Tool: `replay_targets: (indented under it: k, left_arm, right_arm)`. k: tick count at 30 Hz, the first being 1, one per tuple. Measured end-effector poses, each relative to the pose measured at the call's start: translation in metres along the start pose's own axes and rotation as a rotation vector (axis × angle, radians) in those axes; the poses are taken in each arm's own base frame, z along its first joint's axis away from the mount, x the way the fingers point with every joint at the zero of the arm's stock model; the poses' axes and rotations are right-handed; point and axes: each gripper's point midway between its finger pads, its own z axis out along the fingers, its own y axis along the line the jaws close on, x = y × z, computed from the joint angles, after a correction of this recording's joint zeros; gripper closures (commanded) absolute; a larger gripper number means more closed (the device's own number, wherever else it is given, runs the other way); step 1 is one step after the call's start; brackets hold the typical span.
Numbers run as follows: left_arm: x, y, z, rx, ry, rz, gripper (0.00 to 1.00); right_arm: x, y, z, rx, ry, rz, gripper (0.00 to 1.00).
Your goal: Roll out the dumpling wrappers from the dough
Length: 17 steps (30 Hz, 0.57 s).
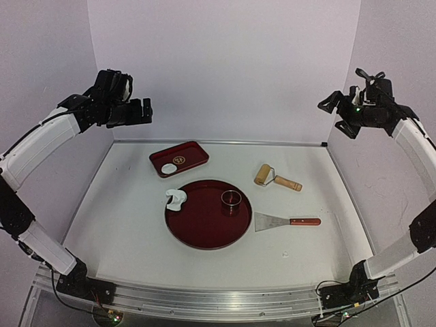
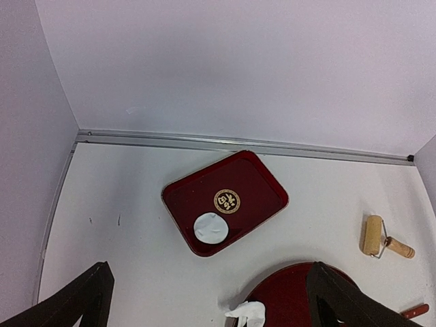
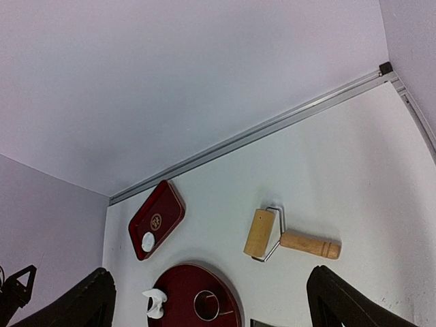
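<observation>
The white surface point(image 1: 122, 225) carries everything, and both white arms are raised high above it at the sides, the left arm point(image 1: 41, 143) over the far left, the right arm point(image 1: 415, 146) over the far right. The left jaws stand wide apart with nothing between them, and so do the right jaws. Near the middle lies the round dark-red tray point(image 1: 204, 228), and behind it to the left the rectangular dark-red tray point(image 1: 194, 155). Just right of the round tray lies the metal spatula with the reddish handle point(image 1: 286, 221), and beyond that the wooden rolling pin with the wire frame point(image 1: 276, 178). The shiny metal ring cutter point(image 1: 231, 199) stands upright on the round tray, toward its far right part. The crumpled white dough scrap point(image 1: 176, 199) sits on the far left rim of the round tray, well below and apart from both pairs of jaws, nearer the left arm. The small flat round white dumpling wrapper point(image 1: 168, 168) lies in the near corner of the rectangular tray

By the look of it one wrapper is cut and set aside, and no step is in hand. If another is wanted, the next move calls for an arm to come down, put the scrap in the middle of the round tray, and take the rolling pin by its handle; soft dough on a rim may stick or slide off
</observation>
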Motion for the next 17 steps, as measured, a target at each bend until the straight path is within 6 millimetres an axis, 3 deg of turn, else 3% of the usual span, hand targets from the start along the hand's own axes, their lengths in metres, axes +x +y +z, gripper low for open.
replay_targets:
  k: [4,17]
  left_arm:
    - [0.004,0.001,0.002,-0.004,0.009,0.000,0.00]
    - [0.005,0.001,0.002,-0.004,0.010,-0.006,0.00]
  right_arm:
    - [0.008,-0.006,0.005,0.007,0.023,0.007,0.02]
    - [0.009,0.005,0.005,-0.051,0.038,-0.011,0.02]
